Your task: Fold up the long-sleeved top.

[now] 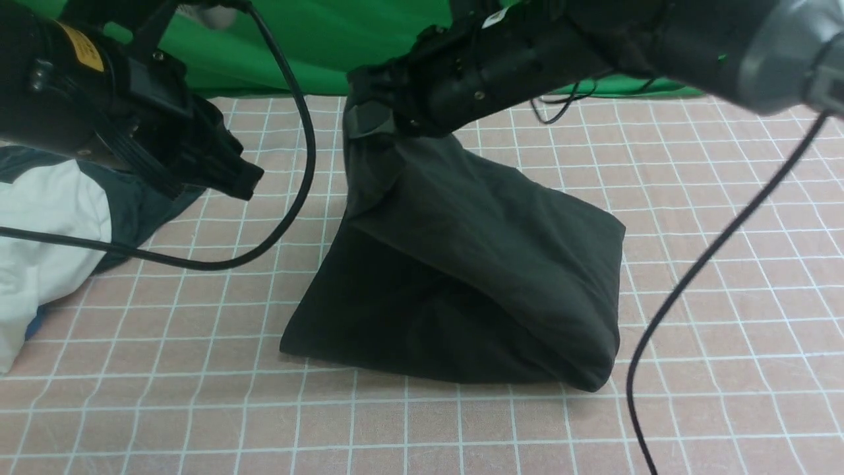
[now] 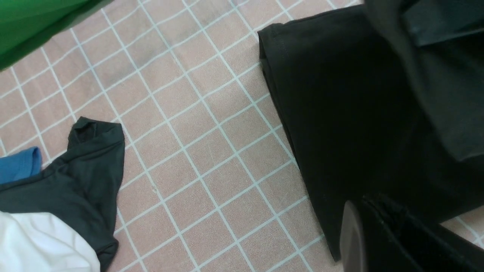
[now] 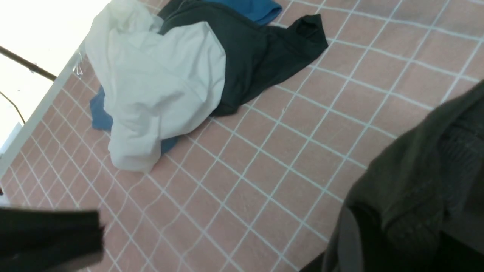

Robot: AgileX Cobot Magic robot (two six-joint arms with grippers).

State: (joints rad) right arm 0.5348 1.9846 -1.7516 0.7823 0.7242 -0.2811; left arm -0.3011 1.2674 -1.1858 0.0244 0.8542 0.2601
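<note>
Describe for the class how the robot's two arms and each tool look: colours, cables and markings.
Both arms are matt black. The left arm bears a yellow label and trails a looping black cable. The right arm has a grey metallic section, a small white tag and its own black cable.

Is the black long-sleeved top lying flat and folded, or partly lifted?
Partly lifted: the long-sleeved top rests on the table while the right gripper holds one edge up, tenting it.

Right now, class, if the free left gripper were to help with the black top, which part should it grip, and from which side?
Probably the near-left corner of the black top, approached from the robot's left: it lies flat and exposed while the right gripper holds the far edge lifted.
</note>
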